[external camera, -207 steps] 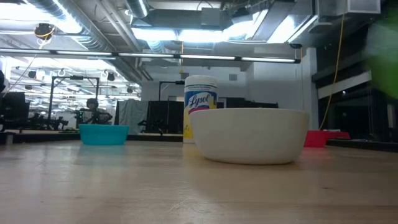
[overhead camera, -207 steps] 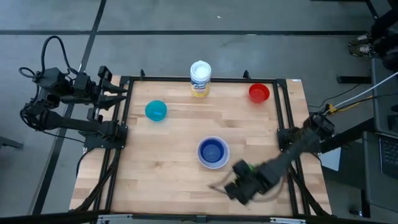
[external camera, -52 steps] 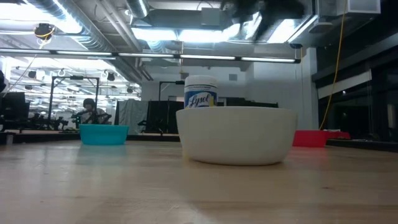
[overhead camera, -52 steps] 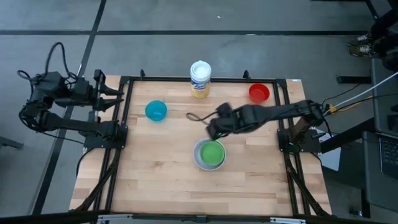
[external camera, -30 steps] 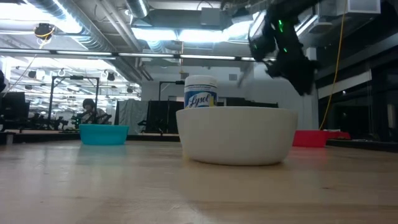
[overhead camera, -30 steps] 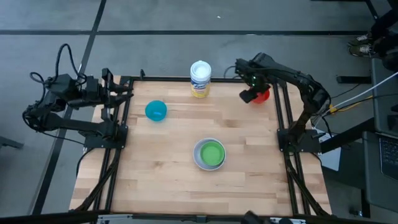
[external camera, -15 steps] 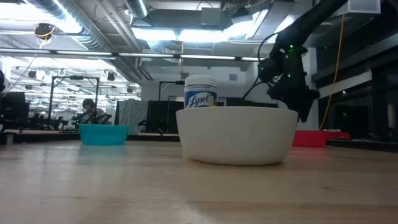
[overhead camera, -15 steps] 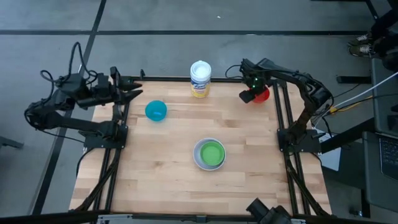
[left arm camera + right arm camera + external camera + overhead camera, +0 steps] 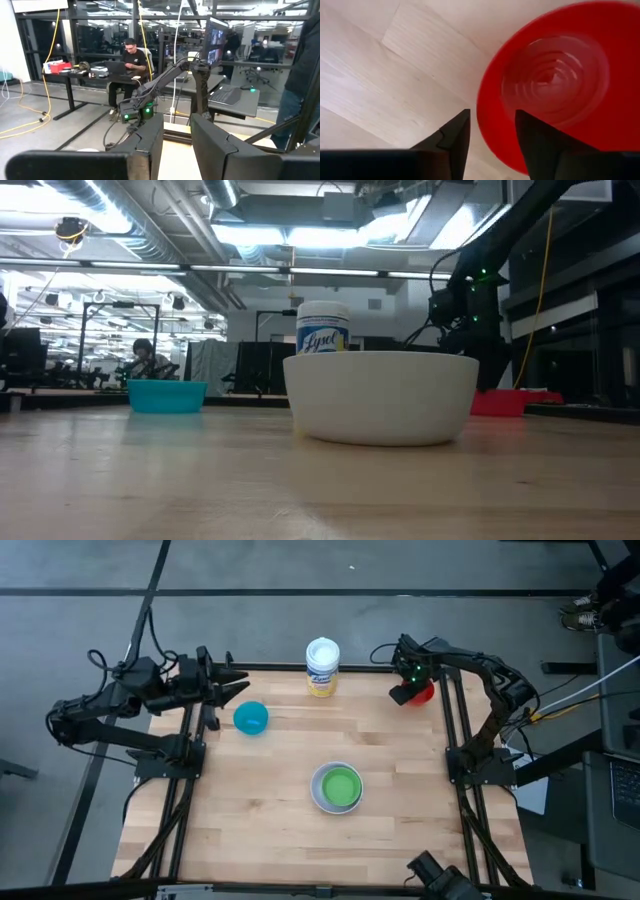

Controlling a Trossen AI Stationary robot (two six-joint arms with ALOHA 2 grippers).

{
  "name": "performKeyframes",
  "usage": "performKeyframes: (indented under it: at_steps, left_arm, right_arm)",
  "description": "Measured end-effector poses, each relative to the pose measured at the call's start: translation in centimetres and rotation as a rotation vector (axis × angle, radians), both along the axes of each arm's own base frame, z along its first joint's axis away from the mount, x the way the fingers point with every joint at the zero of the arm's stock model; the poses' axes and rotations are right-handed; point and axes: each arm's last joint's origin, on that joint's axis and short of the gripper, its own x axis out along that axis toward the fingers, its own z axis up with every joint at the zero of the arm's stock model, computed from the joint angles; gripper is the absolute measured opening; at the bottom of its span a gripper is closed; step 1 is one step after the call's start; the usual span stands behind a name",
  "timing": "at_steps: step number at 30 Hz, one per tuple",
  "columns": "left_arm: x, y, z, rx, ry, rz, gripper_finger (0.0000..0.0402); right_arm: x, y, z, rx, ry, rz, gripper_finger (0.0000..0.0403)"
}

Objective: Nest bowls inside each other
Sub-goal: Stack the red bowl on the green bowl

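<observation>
A red bowl (image 9: 421, 691) (image 9: 560, 85) rests on its base at the table's far right corner. My right gripper (image 9: 404, 692) (image 9: 492, 135) points down over it, open. In the right wrist view the bowl's rim lies in line with the gap between the fingers, and no touch shows. A green bowl (image 9: 340, 786) sits inside the white bowl (image 9: 318, 795) (image 9: 380, 395) at mid-table. A teal bowl (image 9: 250, 718) (image 9: 167, 395) stands at the far left. My left gripper (image 9: 236, 688) (image 9: 176, 142) hovers level beside it at the table's left edge, open and holding nothing.
A white canister (image 9: 322, 667) (image 9: 323, 330) with a yellow label stands at the far edge, between the teal and red bowls. Black frame rails (image 9: 452, 725) run along the table's left and right sides. A person (image 9: 131, 60) sits at a desk beyond the table.
My right gripper has come down over the red bowl at the far right corner and tipped from slanting to pointing down. My left gripper has moved level toward the table's right, in over the left edge near the teal bowl. The green bowl has moved into the white bowl.
</observation>
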Motion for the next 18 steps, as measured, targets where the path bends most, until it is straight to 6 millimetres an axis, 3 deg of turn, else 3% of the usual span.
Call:
performKeyframes:
  at_steps: [7,9,13,18]
  left_arm:
    - [0.2,0.0,0.0,-0.014,-0.002,0.003,0.0095]
    - [0.2,0.0,0.0,-0.014,-0.005,0.003,0.0095]
    - [0.2,0.0,0.0,-0.006,-0.008,0.003,0.0095]
    - [0.2,0.0,0.1,0.016,-0.002,-0.012,0.0095]
  right_arm:
    - [-0.5,0.5,-1.6,-0.019,0.039,-0.015,0.0159]
    - [-0.7,0.7,-1.9,-0.018,0.060,-0.015,0.0127]
    - [-0.1,1.7,-2.0,0.026,0.052,0.043,0.0021]
    - [3.2,4.9,-1.1,0.035,0.095,0.150,0.0007]
